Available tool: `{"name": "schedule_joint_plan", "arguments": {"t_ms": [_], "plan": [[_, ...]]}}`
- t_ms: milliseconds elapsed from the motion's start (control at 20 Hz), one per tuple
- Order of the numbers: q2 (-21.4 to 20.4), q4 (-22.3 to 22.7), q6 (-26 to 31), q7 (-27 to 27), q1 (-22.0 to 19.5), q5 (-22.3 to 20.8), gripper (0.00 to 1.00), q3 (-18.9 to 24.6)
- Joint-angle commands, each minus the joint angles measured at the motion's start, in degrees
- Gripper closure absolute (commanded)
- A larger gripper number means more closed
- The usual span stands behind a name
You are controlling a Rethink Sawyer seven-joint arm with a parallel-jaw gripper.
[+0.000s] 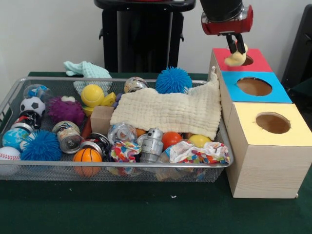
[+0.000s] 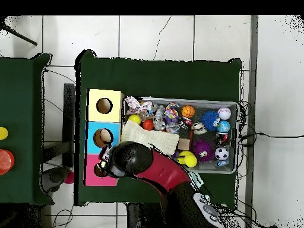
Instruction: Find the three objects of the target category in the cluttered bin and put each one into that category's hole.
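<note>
My gripper [image 1: 237, 48] hangs over the far end of the pale wooden box [image 1: 263, 165], shut on a small yellow plush toy [image 1: 235, 58]. The toy dangles just above the red-surrounded hole [image 1: 247, 60], at its left edge. In the overhead view my arm [image 2: 139, 159] covers much of the gripper and part of the red surround [image 2: 92, 177]. The wire mesh bin [image 1: 12, 95] lies left of the box, full of clutter; it also shows in the overhead view [image 2: 237, 138]. No orange tiger or other plush animal shows in the bin.
The blue-surrounded hole [image 1: 254, 86] and the yellow-surrounded hole [image 1: 272, 123] lie nearer the camera. In the bin are a cream cloth [image 1: 168, 112], a blue spiky ball [image 1: 173, 80], a purple spiky ball [image 1: 65, 110], a smooth yellow ball [image 1: 92, 95], a basketball [image 1: 87, 156] and a crushed silver can.
</note>
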Motion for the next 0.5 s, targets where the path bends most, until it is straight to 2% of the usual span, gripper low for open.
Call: {"name": "schedule_joint_plan", "arguments": {"t_ms": [50,500], "plan": [[2.8,-0.5,-4.3,3.4,-0.8,-2.0,1.00,3.3],[3.1,-0.1,-4.6,3.6,-0.6,-2.7,1.00,2.8]]}}
